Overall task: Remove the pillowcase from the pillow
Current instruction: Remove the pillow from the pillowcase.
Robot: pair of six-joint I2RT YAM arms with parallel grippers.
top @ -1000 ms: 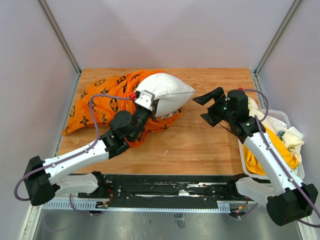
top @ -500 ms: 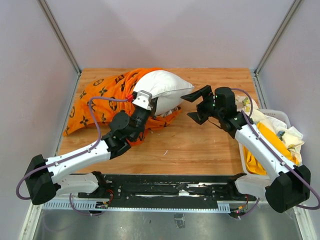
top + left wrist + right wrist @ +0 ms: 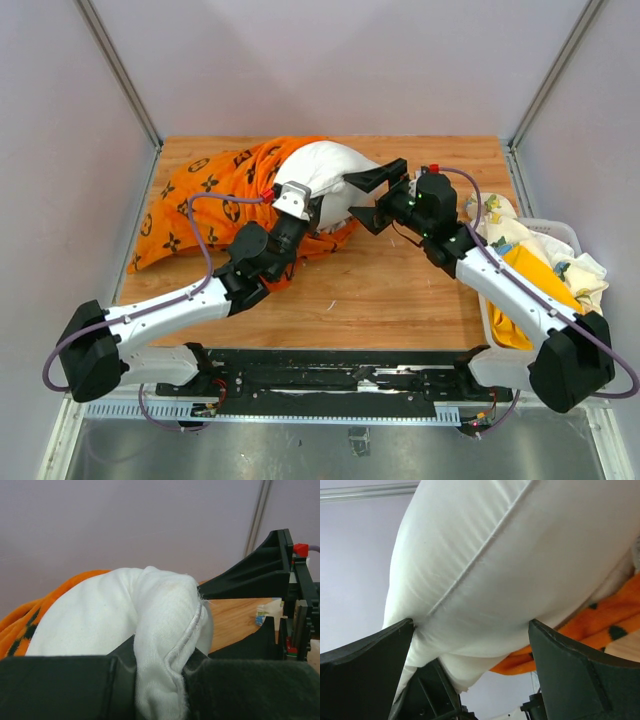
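Observation:
The white pillow (image 3: 325,168) lies at the table's back middle, its right end out of the orange pillowcase (image 3: 205,195), which bunches round its left part. My left gripper (image 3: 303,215) is shut on a fold of the pillow's near edge; in the left wrist view the white fabric (image 3: 160,630) is pinched between my dark fingers (image 3: 65,685), with the pillowcase (image 3: 20,625) at the left. My right gripper (image 3: 354,202) is open, its jaws either side of the pillow's right end. In the right wrist view the pillow (image 3: 520,555) bulges between the spread fingers (image 3: 580,675), the pillowcase (image 3: 602,620) beneath it.
A white bin (image 3: 570,232) with yellow and white cloths stands at the table's right edge. Pale walls close in the left, back and right. The black rail of the arm bases (image 3: 330,380) runs along the near edge.
My right gripper has moved left from the table's right side to the pillow and now straddles its right end. My left gripper has kept its hold and barely moved.

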